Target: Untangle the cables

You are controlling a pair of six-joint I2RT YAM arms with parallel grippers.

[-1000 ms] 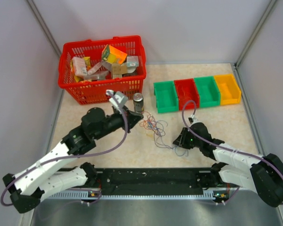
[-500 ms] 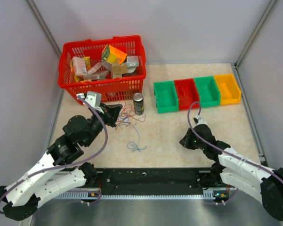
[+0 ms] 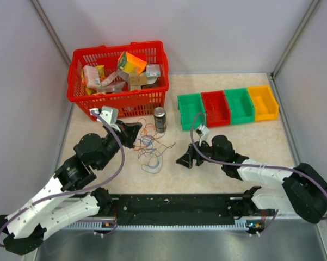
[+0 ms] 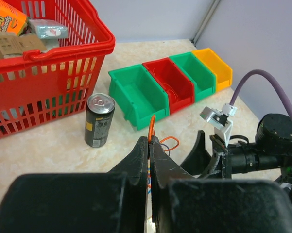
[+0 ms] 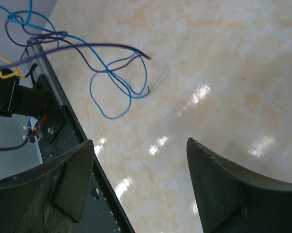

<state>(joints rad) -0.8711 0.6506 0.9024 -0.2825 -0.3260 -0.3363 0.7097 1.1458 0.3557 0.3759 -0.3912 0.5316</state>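
The cables [image 3: 149,148] lie in a loose tangle of orange, blue and purple threads on the table, just right of my left gripper [image 3: 133,132]. In the left wrist view that gripper [image 4: 151,141] is shut on a thin orange cable [image 4: 152,125], which rises from between the closed tips. My right gripper [image 3: 186,158] stands open to the right of the tangle, low over the table. In its own view the right gripper [image 5: 140,141] holds nothing. A blue loop [image 5: 117,99] and a purple strand [image 5: 102,46] lie ahead of it, untouched.
A red basket [image 3: 119,101] full of packets stands at the back left, with a dark can [image 3: 160,118] beside it. Green [image 3: 191,112], red [image 3: 215,107], green [image 3: 239,105] and yellow [image 3: 263,102] bins line the back right. A black rail [image 3: 174,204] runs along the near edge.
My left gripper pulled the tangle leftwards and has since held still. The right gripper let go, opened wide and moved left towards the cables.
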